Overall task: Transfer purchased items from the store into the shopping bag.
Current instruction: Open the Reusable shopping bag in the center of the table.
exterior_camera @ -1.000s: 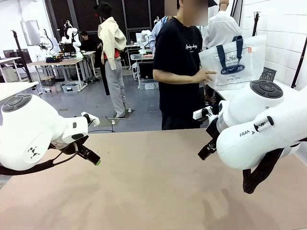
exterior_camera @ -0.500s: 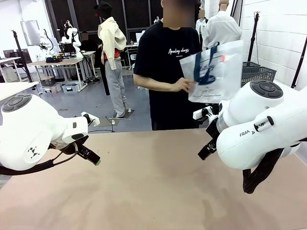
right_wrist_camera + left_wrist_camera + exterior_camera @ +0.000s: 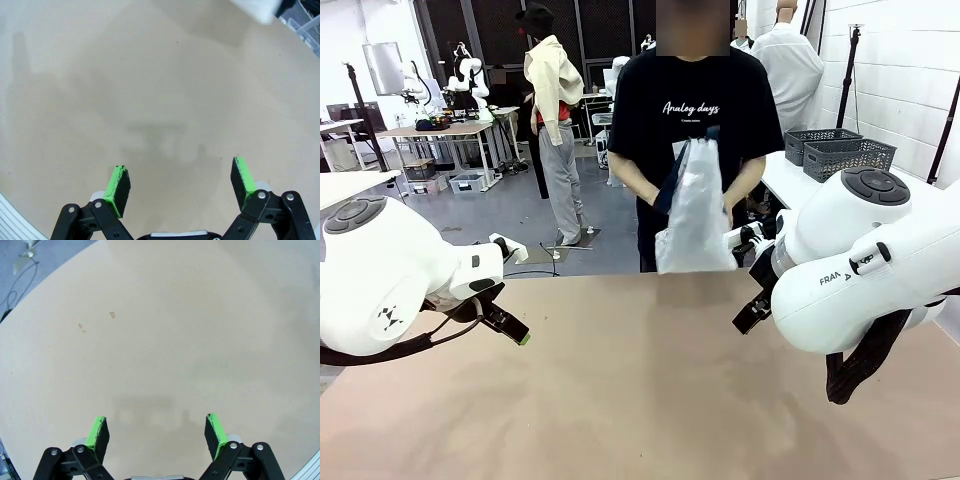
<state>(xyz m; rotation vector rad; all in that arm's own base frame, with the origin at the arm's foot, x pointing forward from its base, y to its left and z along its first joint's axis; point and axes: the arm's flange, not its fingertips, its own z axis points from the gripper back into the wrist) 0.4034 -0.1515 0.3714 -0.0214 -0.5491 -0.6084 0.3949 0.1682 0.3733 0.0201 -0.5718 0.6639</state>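
A: Front cam placement?
B: Fixed between left arm and right arm, facing across the table at the person on the far side.
A: Wrists?
B: One looks down past the left gripper, the other past the right gripper, both close over bare tabletop. All three views share that tan surface.

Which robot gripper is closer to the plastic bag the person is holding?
Right. The right gripper hangs just right of and lower than the shopping bag; the left gripper is much farther off, to its left.
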